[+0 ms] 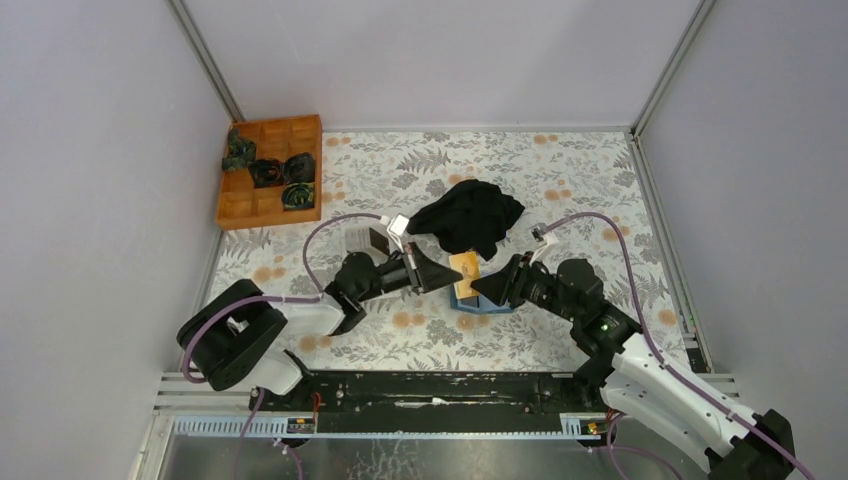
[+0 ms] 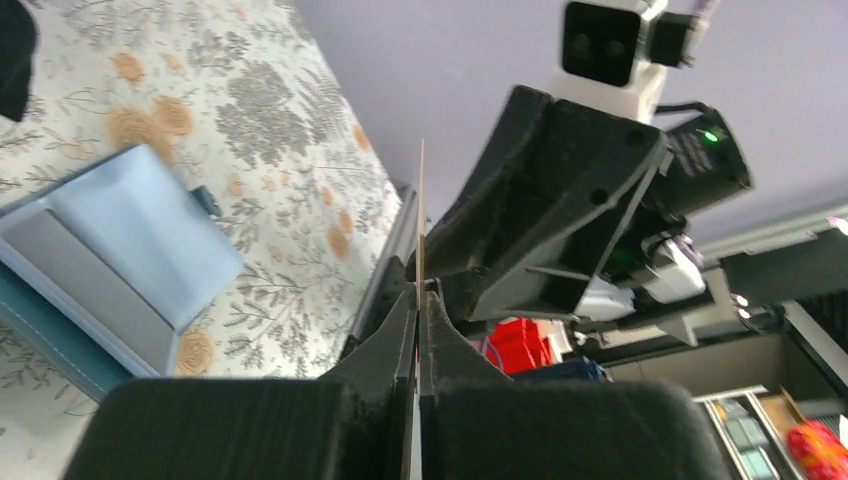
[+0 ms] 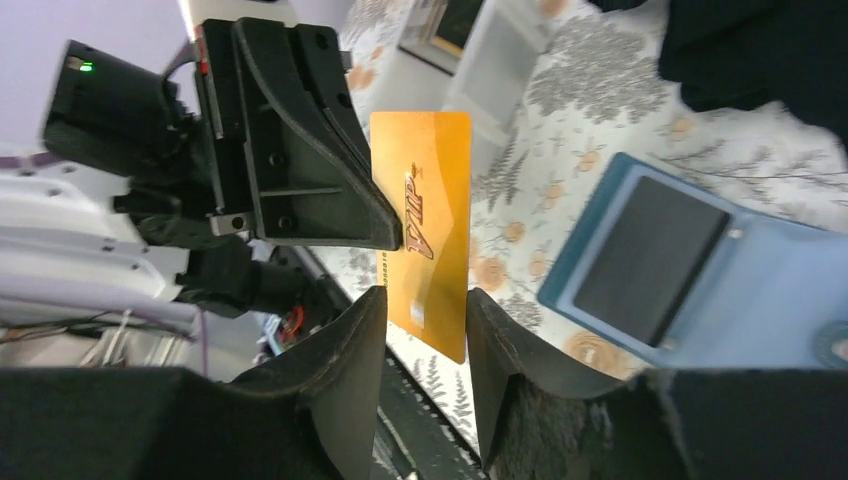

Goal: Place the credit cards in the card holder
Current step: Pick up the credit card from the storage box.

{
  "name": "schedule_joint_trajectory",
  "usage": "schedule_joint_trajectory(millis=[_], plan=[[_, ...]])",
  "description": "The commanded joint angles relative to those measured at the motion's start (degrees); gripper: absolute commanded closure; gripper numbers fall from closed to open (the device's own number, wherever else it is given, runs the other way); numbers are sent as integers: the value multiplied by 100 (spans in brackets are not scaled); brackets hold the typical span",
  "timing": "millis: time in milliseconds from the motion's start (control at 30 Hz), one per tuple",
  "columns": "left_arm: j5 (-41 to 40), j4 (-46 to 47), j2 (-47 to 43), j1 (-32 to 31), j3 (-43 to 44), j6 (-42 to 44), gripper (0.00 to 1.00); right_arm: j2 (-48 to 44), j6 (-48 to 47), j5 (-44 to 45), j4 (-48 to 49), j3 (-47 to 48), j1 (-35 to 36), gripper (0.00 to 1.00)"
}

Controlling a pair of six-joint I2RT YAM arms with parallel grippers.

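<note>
A gold card is held upright in the air, clamped at one long edge by the left gripper, whose fingers are pressed shut on it. From the left wrist the card is seen edge-on as a thin line rising out of the closed left gripper.

The right gripper is met tip to tip with it. Its jaws are parted, and the card's lower end is seen in the gap between them. Whether either finger touches the card's edges cannot be told.

The card holder is laid open on the table, just under the two grippers, its pale blue inner face turned up. A dark rectangle is seen on one leaf; whether it is a card or a pocket cannot be told.

A black cloth is heaped just beyond the card. A white tray is set near the left arm, and a wooden tray stands well apart at the far left corner. Open tabletop is left to the right of the holder and on its near side.
</note>
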Motion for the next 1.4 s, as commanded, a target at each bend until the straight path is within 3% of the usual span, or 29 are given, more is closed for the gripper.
schedule_joint_trajectory(millis=[0,167,600,1367], plan=[[-825,-2230,-249,-294,677,922,100,-345,-372,959,-601,267,28,58],[-1332,-3596,235,-486,1388,1009,100,-480,-404,1581,-1013,264,28,63],[-1708,-4977,1421,-588,2295,1472,100,-162,-389,2295,-1321,126,23,86],[-1752,-5049,1834,-563,2321,1276,100,1319,-288,2481,-650,-304,19,96]])
